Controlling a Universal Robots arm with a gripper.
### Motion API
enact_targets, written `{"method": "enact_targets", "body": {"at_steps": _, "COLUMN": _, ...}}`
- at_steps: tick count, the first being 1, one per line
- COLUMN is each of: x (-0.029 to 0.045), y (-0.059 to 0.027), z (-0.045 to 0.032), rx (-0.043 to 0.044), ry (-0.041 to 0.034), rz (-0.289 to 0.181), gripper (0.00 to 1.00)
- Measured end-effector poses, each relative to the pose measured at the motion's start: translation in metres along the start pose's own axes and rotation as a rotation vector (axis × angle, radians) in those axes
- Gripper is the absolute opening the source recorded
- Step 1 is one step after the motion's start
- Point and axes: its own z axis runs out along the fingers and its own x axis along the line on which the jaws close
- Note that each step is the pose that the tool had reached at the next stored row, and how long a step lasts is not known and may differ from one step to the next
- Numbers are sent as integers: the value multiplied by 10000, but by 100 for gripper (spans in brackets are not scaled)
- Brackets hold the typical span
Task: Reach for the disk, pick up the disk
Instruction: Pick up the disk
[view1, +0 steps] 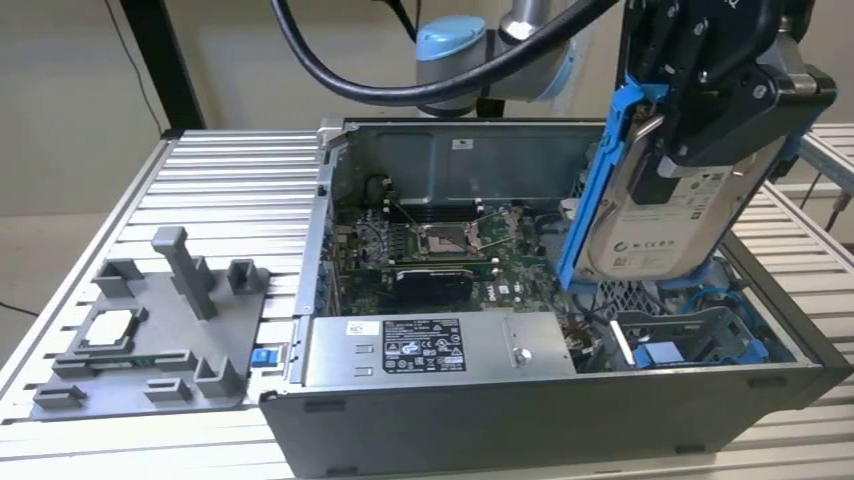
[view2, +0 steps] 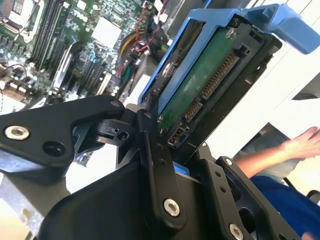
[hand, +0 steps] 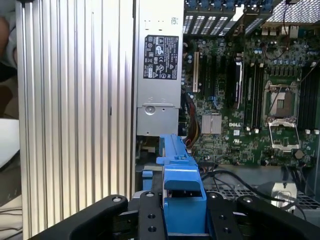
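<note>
Claw (view1: 694, 150) is pinching the disk (view1: 654, 225), holding it upright and clear above the open computer case (view1: 534, 420), at about 2 o'clock from the motherboard (view1: 441, 245). Blue rail (hand: 182, 192) is sitting between the claw's fingers (hand: 150, 220).

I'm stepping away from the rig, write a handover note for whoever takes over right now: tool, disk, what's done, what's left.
Tool: shut on the disk, gripping it near its upper end.
Disk: held nearly upright in the air above the open computer case, over the blue drive bay at the exterior view's right. Its blue side rails are on it.
Done: reach and pick-up; the disk is clear of the case.
Left: nothing of the pick-up.
Note: a person's hand shows in the second wrist view.
</note>
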Motion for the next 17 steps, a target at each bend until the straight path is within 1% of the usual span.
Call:
{"method": "enact_targets", "body": {"at_steps": 8, "x": 148, "y": -225, "z": 0, "rx": -5, "ry": 0, "rz": 1, "gripper": 0}}
{"method": "enact_targets", "body": {"at_steps": 17, "x": 241, "y": -448, "z": 8, "rx": -6, "ry": 1, "rz": 1, "gripper": 0}}
